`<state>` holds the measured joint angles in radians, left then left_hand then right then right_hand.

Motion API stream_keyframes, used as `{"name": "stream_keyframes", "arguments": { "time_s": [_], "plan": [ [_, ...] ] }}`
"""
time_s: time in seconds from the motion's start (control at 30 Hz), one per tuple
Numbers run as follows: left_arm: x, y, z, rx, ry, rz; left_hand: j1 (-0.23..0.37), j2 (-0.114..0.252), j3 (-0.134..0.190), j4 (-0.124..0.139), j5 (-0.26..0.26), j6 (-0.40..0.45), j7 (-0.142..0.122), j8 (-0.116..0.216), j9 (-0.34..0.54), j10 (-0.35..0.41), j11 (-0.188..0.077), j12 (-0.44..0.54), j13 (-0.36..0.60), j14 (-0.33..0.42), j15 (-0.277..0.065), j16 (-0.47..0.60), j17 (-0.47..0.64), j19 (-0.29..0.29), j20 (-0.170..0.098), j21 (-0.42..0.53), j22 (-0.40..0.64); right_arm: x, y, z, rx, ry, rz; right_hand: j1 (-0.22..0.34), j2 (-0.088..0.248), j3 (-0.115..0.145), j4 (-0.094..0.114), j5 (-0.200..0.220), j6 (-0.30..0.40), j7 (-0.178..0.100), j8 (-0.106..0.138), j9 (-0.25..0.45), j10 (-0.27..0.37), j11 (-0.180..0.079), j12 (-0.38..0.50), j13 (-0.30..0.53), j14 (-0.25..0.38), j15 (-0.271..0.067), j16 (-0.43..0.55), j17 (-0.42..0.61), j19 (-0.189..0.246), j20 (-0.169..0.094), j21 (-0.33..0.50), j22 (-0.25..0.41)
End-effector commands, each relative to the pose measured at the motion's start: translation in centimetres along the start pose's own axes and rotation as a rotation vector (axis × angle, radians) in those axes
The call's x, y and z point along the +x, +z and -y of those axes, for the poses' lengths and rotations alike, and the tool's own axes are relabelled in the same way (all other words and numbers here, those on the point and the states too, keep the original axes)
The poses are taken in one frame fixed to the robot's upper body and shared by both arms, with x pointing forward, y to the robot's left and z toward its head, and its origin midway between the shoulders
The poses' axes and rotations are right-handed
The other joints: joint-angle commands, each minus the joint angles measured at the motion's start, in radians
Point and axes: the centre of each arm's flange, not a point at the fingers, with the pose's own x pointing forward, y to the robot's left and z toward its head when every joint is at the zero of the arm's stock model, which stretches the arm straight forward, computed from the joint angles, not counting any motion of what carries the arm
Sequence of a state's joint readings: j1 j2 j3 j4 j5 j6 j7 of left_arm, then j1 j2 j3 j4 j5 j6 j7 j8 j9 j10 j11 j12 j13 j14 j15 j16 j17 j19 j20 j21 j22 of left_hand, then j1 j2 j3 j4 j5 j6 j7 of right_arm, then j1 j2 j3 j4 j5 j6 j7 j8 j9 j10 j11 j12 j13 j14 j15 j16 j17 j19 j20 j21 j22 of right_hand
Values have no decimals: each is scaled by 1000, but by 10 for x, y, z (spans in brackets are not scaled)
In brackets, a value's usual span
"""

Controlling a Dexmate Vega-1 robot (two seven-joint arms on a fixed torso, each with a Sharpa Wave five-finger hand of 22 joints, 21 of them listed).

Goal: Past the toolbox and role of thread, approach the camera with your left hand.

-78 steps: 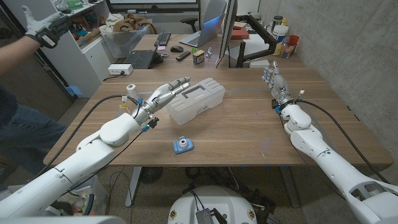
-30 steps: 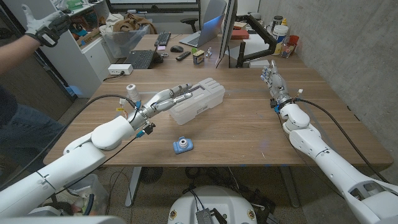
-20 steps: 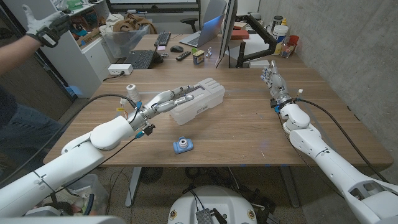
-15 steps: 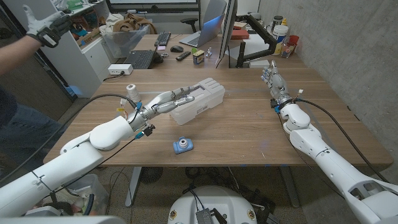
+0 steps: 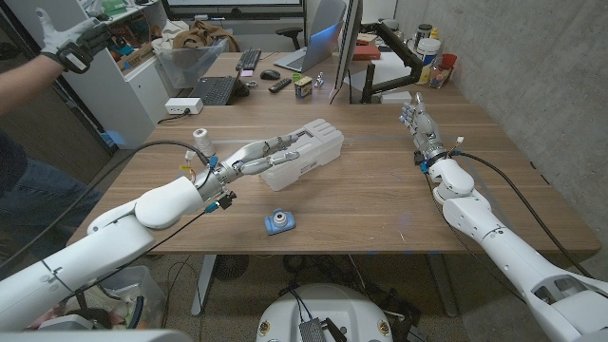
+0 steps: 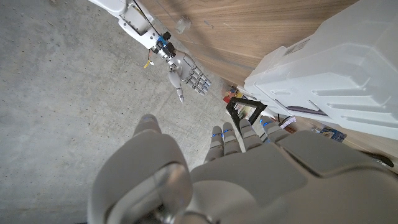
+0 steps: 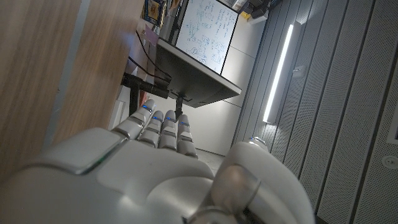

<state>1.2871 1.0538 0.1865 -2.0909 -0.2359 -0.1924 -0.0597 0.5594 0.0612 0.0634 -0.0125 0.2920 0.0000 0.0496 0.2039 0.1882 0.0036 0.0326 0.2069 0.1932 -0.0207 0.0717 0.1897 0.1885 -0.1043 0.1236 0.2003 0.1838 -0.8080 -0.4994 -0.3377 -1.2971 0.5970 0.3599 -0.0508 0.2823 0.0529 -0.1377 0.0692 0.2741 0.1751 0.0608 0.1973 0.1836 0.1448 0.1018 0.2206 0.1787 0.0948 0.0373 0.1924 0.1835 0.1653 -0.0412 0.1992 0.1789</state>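
Left hand (image 5: 255,159) fingers released beside toolbox (image 5: 302,152), camera (image 5: 277,222) nearer, right hand (image 5: 419,127) fingers released

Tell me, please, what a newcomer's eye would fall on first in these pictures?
Probably the translucent white plastic toolbox near the middle of the wooden table, with the left robot hand stretched out over its near-left end, holding nothing. Next comes the small blue toy camera near the front edge, then the right robot hand upright at the table's right.
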Motion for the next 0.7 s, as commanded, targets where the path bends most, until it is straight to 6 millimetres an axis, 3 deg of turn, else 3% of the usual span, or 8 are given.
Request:
{"name": "stream_keyframes", "arguments": {
  "time_s": [0.03,0.7],
  "plan": [
    [-3,3,-1,71,-24,-33,19,5,3,-11,-3,0,-4,-2,5,-2,-6,3,6,-2,5,4,2,0,10,5,5,-1,1,3,-1,-5,2,0,10,-10,0,3,3,-5,-2,3,7,1,-6,5,5,1,-1,3,6,-2,3,5],
    [-10,6,-1,134,-46,-82,73,15,23,-42,-5,11,-10,5,6,3,-14,7,7,-4,2,4,1,0,17,6,4,4,4,0,-3,4,7,0,12,-13,0,3,3,-6,-2,3,7,3,-7,6,6,4,-2,3,7,0,2,5]
  ]
}}
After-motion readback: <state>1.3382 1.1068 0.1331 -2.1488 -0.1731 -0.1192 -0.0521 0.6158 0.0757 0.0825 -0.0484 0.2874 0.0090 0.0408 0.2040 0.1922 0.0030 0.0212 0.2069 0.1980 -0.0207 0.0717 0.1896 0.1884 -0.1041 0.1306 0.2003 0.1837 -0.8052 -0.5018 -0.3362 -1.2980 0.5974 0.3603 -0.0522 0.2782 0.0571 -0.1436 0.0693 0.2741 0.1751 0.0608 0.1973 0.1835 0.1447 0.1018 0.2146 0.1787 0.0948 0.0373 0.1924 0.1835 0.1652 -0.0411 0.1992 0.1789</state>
